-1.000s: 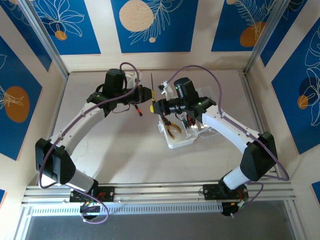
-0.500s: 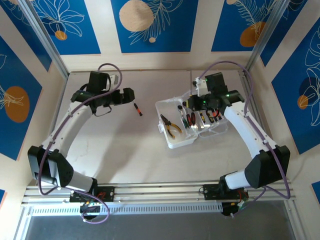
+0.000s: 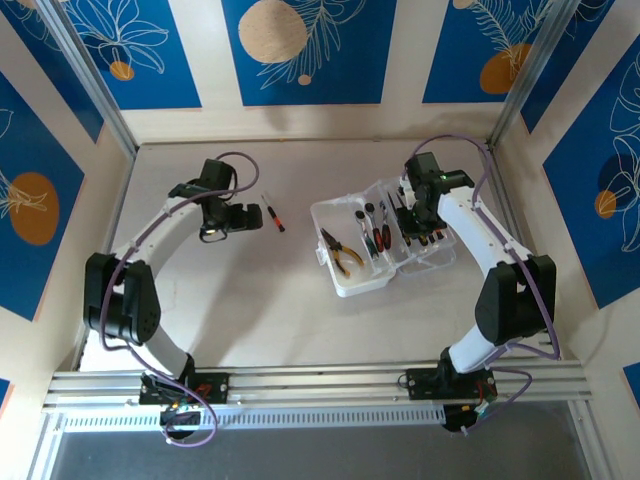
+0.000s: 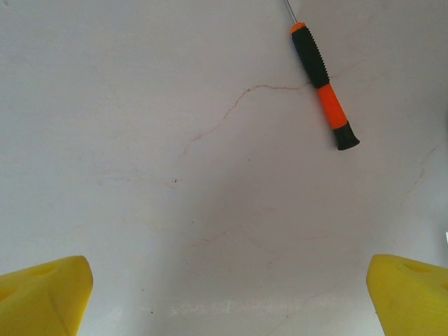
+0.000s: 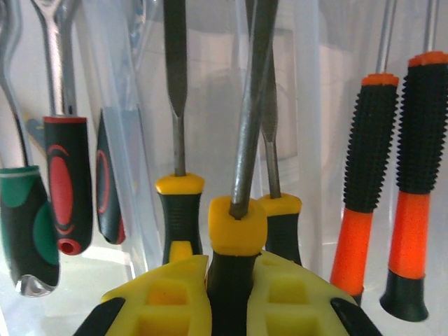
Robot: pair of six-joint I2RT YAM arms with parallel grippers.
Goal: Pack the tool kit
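The clear plastic tool case (image 3: 343, 279) lies open right of centre, with yellow-handled pliers (image 3: 342, 254) in its near half and screwdrivers in its far half. My right gripper (image 3: 418, 215) (image 5: 229, 294) hangs over the far half, shut on a yellow-and-black screwdriver (image 5: 238, 231). Two like screwdrivers (image 5: 179, 203) lie in the case just beyond it, and orange-and-black ones (image 5: 366, 189) lie to the right. A loose orange-and-black screwdriver (image 3: 272, 216) (image 4: 323, 87) rests on the table. My left gripper (image 3: 238, 219) (image 4: 231, 294) is open just left of it, its yellow fingertips (image 4: 43, 297) wide apart over bare table.
Red-and-black and green-handled tools (image 5: 59, 182) sit at the left in the right wrist view. Metal frame posts (image 3: 95, 85) and blue patterned walls (image 3: 300, 50) bound the pale table (image 3: 250, 300). A rail (image 3: 320, 382) runs along the near edge.
My right arm carried the yellow-and-black screwdriver from the table's centre back over the case's far half. My left gripper let go of it, drew back left, then swung toward the loose orange screwdriver.
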